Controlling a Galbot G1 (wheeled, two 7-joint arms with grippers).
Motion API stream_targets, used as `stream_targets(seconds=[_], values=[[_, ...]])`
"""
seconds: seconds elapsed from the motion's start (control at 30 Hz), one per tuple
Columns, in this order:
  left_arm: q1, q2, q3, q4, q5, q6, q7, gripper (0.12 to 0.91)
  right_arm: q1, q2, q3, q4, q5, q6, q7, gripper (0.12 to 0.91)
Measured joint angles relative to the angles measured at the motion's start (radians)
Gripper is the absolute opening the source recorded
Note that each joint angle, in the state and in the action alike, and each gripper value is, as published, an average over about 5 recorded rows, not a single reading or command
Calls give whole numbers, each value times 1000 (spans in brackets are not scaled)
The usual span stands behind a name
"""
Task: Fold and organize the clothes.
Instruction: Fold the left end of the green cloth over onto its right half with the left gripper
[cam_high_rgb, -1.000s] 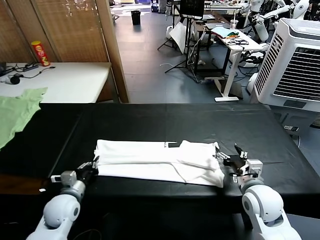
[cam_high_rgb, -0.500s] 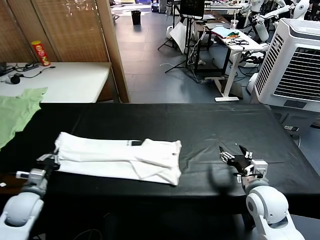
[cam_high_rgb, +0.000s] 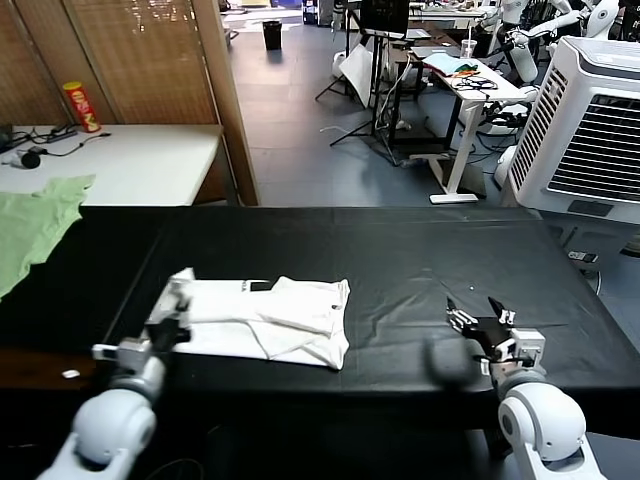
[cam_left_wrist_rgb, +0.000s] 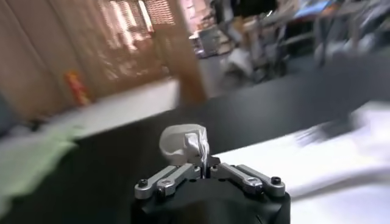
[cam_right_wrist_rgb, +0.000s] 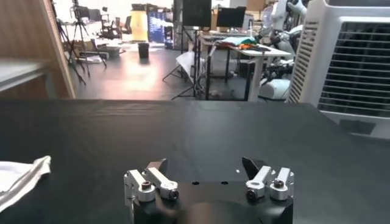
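Left wrist view: left gripper (cam_left_wrist_rgb: 204, 165), jaws clamped on a bunched edge of the white T-shirt (cam_high_rgb: 265, 318). The shirt lies folded on the black worktop (cam_high_rgb: 400, 250), left of centre. At 3 o'clock from it, well apart, the right gripper (cam_high_rgb: 478, 316) holds its jaws apart over bare cloth.

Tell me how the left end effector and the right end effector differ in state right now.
The left end effector is shut on a pinch of the white T-shirt; the right end effector is open and holds nothing. The left one is at the shirt's left end; the right one is off to the shirt's right, above bare black table. Both are raised near the front edge.
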Motion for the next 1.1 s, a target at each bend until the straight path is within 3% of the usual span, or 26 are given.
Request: stream_targets(seconds=[0.2,0.43,0.73,0.97,1.03,1.1], values=[[-55,-73,142,-19,-104,33,-20,160,-14,15,8,3,-13,0,0,798],[-111,-152,257,-5,-137,21,-16,160,-17,32,7,2,-23,1,-1,798],[-139,-232,312,37,-114,-3,-9,160,-10,38,0,-13,-32,5,-1,798],[-136,-277,337,80,-19,-30,15,160,-1,38,-17,-21,-36,24,-19,798],[-135,-289,343,90,-3,-36,17,174,4,36,-25,-26,-37,36,-29,798],[-136,-303,351,100,-1,-40,18,237,11,35,-36,-33,-37,48,-42,798]])
